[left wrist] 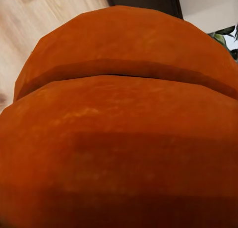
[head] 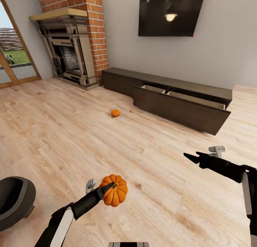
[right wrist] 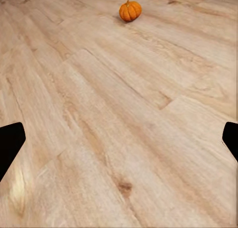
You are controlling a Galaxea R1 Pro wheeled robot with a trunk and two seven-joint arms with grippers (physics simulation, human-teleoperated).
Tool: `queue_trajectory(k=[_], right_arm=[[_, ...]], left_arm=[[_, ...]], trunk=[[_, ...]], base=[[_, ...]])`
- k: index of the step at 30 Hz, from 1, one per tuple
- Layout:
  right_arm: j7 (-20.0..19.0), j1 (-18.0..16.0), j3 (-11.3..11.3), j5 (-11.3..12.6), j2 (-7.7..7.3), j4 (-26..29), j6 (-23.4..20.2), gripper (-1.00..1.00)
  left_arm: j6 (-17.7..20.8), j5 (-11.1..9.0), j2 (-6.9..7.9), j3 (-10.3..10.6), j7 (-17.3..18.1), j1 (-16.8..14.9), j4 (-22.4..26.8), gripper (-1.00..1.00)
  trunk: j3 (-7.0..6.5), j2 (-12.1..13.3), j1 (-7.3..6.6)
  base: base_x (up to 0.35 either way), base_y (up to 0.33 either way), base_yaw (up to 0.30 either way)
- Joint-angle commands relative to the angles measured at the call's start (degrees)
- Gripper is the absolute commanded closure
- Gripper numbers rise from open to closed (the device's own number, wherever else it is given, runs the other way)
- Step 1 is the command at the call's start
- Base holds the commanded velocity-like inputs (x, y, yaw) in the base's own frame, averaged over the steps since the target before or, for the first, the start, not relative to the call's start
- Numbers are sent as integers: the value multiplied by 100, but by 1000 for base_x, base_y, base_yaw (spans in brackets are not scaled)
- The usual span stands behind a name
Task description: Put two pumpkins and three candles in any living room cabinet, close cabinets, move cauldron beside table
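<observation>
My left gripper (head: 110, 187) is shut on a bright orange ribbed pumpkin (head: 119, 196), held low over the wooden floor; the pumpkin's skin (left wrist: 119, 129) is pressed right up against the left wrist camera. A second pumpkin (head: 115, 113) (right wrist: 130, 10) sits on the floor farther ahead. My right gripper (head: 191, 156) (right wrist: 120, 141) hangs open and empty over bare floor. The long dark brown cabinet (head: 121, 79) runs along the far wall, its wide drawer (head: 180, 109) pulled out. The black cauldron (head: 14, 200) sits at my near left. The candles are out of view.
A brick fireplace (head: 67, 50) stands in the far left corner, with a glass door (head: 14, 57) to its left. A dark TV (head: 169, 11) hangs on the wall above the cabinet. Open wooden floor (head: 71, 132) lies between me and the cabinet.
</observation>
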State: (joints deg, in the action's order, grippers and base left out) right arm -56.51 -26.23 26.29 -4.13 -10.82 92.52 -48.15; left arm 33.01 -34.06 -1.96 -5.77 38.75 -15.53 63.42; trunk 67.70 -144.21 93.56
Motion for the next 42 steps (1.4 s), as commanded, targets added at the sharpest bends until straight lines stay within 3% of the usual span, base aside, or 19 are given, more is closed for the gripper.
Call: queue_trajectory(k=[1, 42], right_arm=[[-53, -5, 8, -42, 1, 3, -28, -100], [-53, -5, 17, -22, -8, 3, -54, -100]], left_arm=[[57, -57, -6, -15, 18, -3, 3, 100], [57, -48, -6, -20, 10, -3, -155, 100]], trunk=[[5, -2, 2], [5, -2, 2]], base=[[338, -55, 0], [343, -1, 0]])
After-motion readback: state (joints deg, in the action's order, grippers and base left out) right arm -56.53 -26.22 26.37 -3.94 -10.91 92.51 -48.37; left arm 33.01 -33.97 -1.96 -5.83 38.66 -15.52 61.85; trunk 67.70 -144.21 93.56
